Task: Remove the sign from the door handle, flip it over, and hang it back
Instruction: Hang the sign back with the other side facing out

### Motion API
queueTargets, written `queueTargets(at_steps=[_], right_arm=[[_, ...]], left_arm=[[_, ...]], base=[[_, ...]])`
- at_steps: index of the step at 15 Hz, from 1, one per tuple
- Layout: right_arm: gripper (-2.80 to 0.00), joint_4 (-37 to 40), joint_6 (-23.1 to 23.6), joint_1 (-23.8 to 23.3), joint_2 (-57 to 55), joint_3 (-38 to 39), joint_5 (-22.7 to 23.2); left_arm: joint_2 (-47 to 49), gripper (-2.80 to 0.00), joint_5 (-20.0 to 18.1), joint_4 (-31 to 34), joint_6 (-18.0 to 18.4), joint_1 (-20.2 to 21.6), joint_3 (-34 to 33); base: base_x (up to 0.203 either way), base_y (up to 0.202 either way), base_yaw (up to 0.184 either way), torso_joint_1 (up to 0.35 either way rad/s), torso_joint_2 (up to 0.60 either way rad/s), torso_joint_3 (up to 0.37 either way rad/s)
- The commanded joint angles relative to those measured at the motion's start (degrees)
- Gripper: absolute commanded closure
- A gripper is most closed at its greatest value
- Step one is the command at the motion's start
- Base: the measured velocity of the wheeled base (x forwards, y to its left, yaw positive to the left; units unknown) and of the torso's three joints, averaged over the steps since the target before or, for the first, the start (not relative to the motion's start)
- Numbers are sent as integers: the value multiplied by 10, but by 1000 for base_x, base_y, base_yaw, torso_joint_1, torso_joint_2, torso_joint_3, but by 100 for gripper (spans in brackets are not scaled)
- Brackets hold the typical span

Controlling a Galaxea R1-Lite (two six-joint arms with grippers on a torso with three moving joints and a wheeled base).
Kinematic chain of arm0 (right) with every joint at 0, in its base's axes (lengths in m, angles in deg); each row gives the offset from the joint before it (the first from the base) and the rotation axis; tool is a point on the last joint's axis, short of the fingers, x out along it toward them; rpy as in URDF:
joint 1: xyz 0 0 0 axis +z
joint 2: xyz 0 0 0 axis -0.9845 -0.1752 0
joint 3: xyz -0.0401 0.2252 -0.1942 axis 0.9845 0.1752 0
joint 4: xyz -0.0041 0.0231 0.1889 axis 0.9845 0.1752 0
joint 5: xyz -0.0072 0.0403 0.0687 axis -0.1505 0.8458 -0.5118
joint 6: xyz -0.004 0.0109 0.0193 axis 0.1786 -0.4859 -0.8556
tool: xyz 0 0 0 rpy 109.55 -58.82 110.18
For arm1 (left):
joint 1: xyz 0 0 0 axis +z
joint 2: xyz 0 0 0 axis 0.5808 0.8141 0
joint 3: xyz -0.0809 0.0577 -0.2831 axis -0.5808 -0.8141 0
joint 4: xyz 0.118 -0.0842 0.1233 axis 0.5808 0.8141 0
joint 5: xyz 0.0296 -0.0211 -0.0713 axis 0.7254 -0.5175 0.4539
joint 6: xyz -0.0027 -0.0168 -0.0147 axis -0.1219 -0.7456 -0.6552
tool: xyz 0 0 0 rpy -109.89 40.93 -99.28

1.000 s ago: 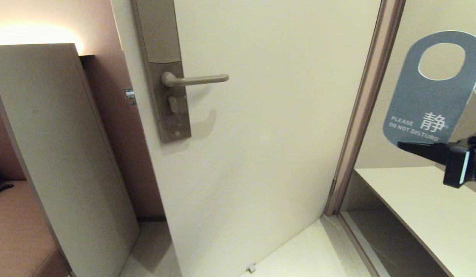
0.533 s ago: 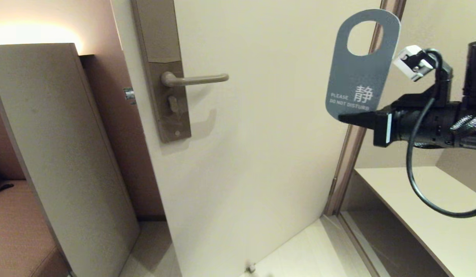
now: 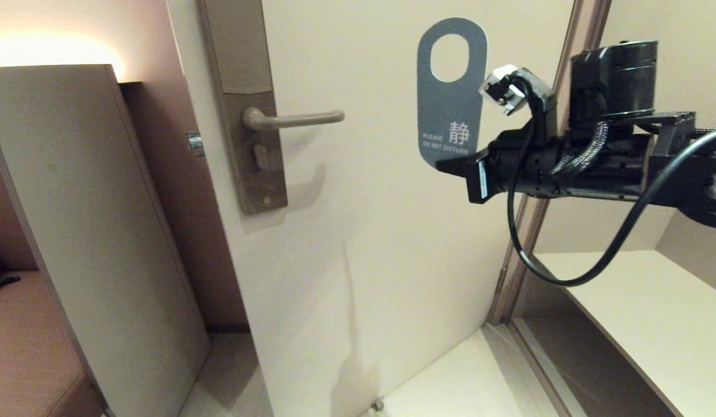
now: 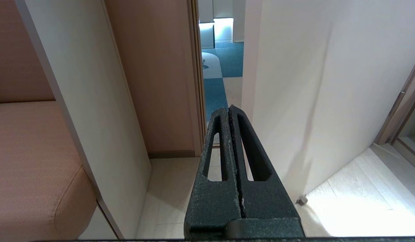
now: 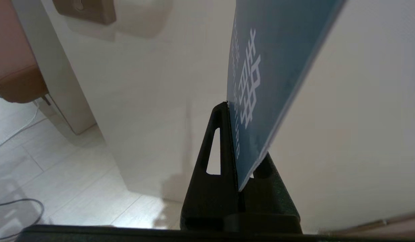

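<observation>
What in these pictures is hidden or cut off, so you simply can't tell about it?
- The sign's other face: every view shows only the blue side or its edge.
- The sign's bottom edge, in the head view: hidden inside the right gripper.
- The sign's hole, in the right wrist view: cut off by the picture's edge.
- The door handle: absent from the left wrist view, where the shut left gripper and door show.

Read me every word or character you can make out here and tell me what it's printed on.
"PLEASE DO NOT DISTURB": small white letters low on the flat blue-grey card sign, held by the right gripper.
"静": large white character beside those words, same sign.
</observation>
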Motion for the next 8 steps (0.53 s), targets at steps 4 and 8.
queueTargets(at_steps=[4,8], right_arm=[[0,0,26,37,-74,-43,-28],[0,0,35,45,-117,-84,-57]], left_arm=[[1,0,0,0,0,0,0],[1,0,0,0,0,0,0]], base=[[0,0,0,0,0,0],[0,0,0,0,0,0]])
